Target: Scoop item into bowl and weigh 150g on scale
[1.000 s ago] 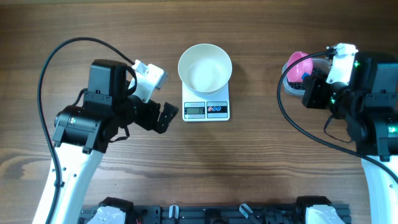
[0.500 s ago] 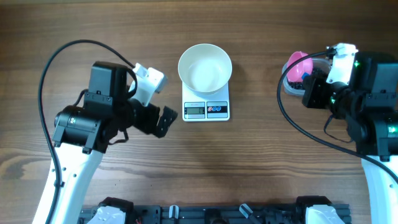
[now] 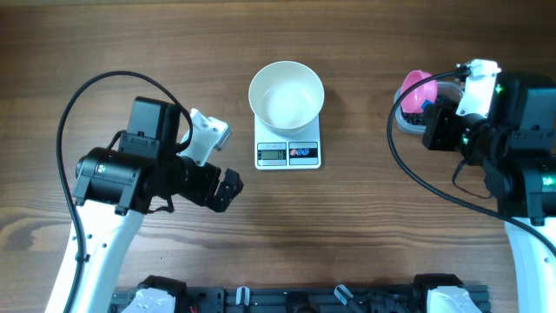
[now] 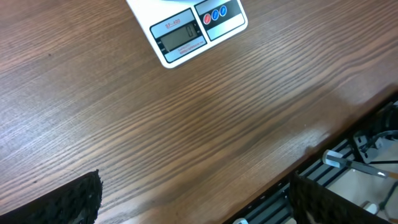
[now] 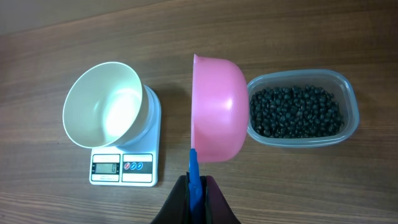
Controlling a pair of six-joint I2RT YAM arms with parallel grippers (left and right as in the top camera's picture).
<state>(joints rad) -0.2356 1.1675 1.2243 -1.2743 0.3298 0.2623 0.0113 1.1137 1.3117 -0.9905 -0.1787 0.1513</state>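
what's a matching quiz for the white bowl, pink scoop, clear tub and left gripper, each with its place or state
Column one:
1 white bowl
2 pink scoop
3 clear tub
4 left gripper

Column two:
a open above the wooden table
b holding black beads
c empty, on the scale
d held by the right gripper

Pairs: 1-c, 2-d, 3-b, 4-a

A robot lab bench: 2 cabled arms and a black rail along a wood-grain table
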